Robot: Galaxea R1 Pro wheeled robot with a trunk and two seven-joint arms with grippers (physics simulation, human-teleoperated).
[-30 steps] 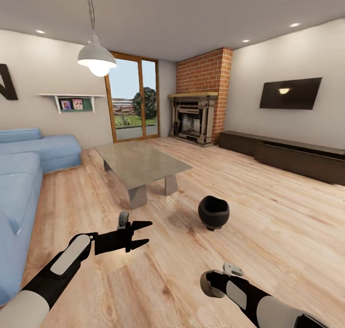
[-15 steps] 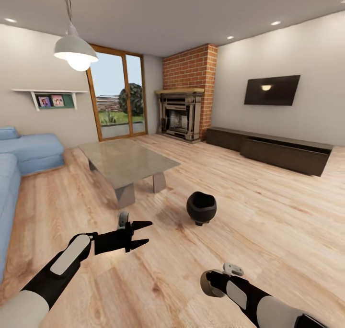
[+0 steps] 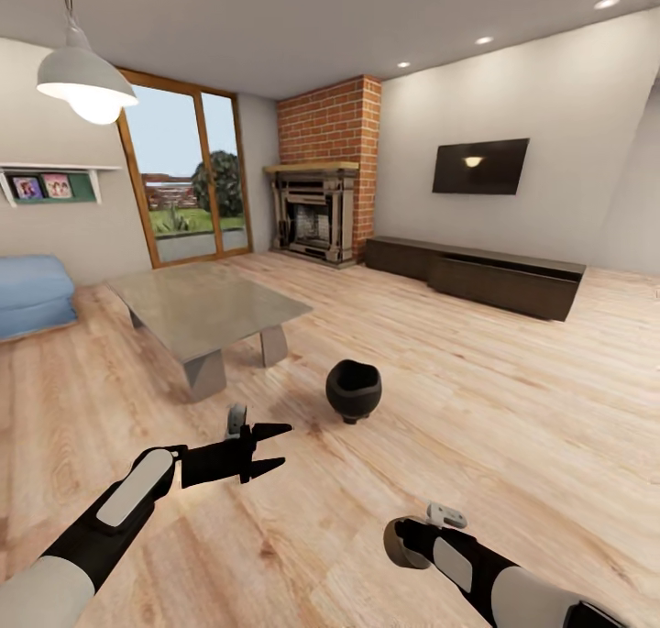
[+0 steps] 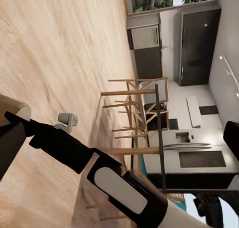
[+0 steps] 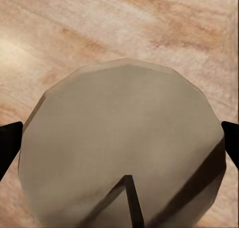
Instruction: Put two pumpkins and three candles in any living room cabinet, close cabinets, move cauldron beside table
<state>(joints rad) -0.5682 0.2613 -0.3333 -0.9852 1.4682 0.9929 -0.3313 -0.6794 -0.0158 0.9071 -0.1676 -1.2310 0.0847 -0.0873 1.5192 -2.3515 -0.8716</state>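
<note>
The cauldron stood upright on the wooden floor, a little apart from the near corner of the glass-topped surface and not touching it. The long dark-brown cabinet ran along the far wall under a wall-mounted television, with its right-hand front standing out, pulled open. A brick fireplace filled the corner beside a glazed door, a blue sofa sat to the left of the table, and a pendant lamp hung lit over the room.

The left hand reached forward above the floor, its two dark fingers spread and nothing between them, well short of the cauldron. The left wrist view looked across the floor to wooden chairs and the right arm.

The right hand hung low over the floor near the robot. In the right wrist view a pale beige candle with a dark wick lay between the dark fingertips seen at either edge, so the hand was pinching the candle. In the head view the candle showed as a small rounded tan shape at the end of the right arm.
</note>
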